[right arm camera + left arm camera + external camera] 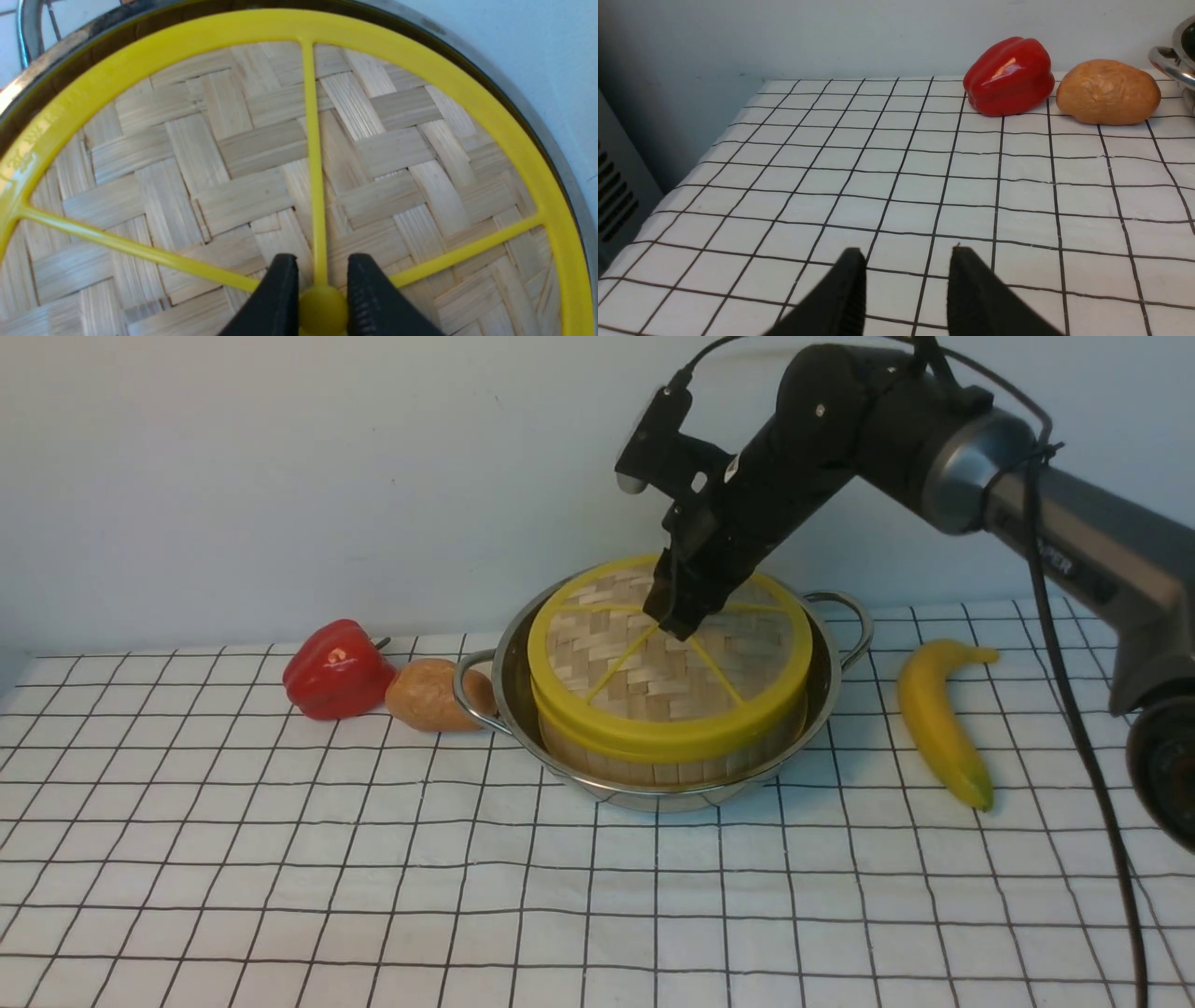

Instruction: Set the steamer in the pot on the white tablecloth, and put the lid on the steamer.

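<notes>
Front view: dark right tool (688,607) covers centre of flat woven-bamboo lid with yellow rim and spokes (616,658); yellow round knob (323,310) hidden there. Pale bamboo steamer with yellow rim (653,770) mostly hidden under lid, lower wall behind rim of shiny stainless-steel pot (686,798). Left wrist view: pot cut off by edge, left tool (906,275) blurred, cropped. Right wrist view: lid cropped, knob and right tool blurred.

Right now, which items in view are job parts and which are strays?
Job:
- steamer
- pot
- lid
- white tablecloth

Lying about:
- red bell pepper
- brown potato-like item
- banana
</notes>
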Controlling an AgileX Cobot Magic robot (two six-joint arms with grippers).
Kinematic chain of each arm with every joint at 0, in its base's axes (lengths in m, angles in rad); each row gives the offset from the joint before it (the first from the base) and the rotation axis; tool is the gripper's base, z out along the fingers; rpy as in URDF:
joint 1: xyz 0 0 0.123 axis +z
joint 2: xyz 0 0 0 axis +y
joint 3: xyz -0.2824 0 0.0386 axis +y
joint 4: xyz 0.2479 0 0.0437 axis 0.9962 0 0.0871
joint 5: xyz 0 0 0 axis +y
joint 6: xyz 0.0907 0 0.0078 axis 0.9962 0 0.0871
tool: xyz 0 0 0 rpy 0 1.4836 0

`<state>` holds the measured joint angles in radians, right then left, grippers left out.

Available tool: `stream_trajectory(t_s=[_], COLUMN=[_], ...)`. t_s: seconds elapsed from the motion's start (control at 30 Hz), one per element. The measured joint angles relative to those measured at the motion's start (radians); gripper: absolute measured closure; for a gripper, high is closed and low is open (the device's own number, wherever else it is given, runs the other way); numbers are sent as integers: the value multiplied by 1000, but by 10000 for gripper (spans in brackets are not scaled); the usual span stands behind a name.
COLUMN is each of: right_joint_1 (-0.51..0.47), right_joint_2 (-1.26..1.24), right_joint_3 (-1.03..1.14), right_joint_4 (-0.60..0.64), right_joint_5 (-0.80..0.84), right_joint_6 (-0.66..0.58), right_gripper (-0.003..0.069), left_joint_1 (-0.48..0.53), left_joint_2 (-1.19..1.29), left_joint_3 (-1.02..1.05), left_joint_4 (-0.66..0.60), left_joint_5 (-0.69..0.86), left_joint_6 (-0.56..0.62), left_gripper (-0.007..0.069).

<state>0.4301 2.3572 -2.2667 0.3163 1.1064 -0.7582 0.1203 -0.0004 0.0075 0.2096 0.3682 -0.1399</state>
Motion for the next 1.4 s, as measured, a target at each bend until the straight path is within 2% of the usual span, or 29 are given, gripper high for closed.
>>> stream_trajectory(t_s=[0.63, 0.67, 0.7, 0.73, 0.77, 0.83, 0.93, 0.97, 1.03, 1.07, 1.13, 1.23, 1.3, 1.33, 1.37, 1.4], right_joint_1=[1, 2, 2, 2, 2, 2, 2, 2, -2, -3, -16, -30, -45, -45, -48, -49], right_joint_2=[29, 22, 21, 11, 10, -19, -70, -75, -153, -167, -252, -328, -411, -416, -455, -480], right_joint_3=[-10, -10, -10, -8, -8, -7, -7, -5, -5, -5, -5, -5, -5, -5, -5, -5], right_joint_4=[1, -14, -19, -39, -39, -90, -156, -163, -278, -287, -411, -505, -580, -584, -596, -600], right_joint_5=[-31, -31, -30, -32, -32, -49, -101, -101, -167, -172, -231, -258, -262, -262, -262, -265], right_joint_6=[11, 18, 18, 19, 19, 25, 55, 55, 143, 152, 303, 461, 657, 671, 752, 822], right_gripper=[496, 431, 420, 327, 314, 155, 52, 46, 13, 13, 53, 162, 363, 403, 521, 590], left_joint_1=[0, 0, 0, 0, 0, 0, 0, 0, 0, 0, 0, 0, 0, 0, 0, 0], left_joint_2=[0, 0, 0, 0, 0, 0, 0, 0, 0, 0, 0, 0, 0, 0, 0, 0], left_joint_3=[0, 0, 0, 0, 0, 0, 0, 0, 0, 0, 0, 0, 0, 0, 0, 0], left_joint_4=[0, 0, 0, 0, 0, 0, 0, 0, 0, 0, 0, 0, 0, 0, 0, 0], left_joint_5=[0, 0, 0, 0, 0, 0, 0, 0, 0, 0, 0, 0, 0, 0, 0, 0], left_joint_6=[0, 0, 0, 0, 0, 0, 0, 0, 0, 0, 0, 0, 0, 0, 0, 0], left_gripper=[382, 382, 382, 382, 382, 382, 382, 382, 382, 382, 382, 382, 382, 382, 382, 382])
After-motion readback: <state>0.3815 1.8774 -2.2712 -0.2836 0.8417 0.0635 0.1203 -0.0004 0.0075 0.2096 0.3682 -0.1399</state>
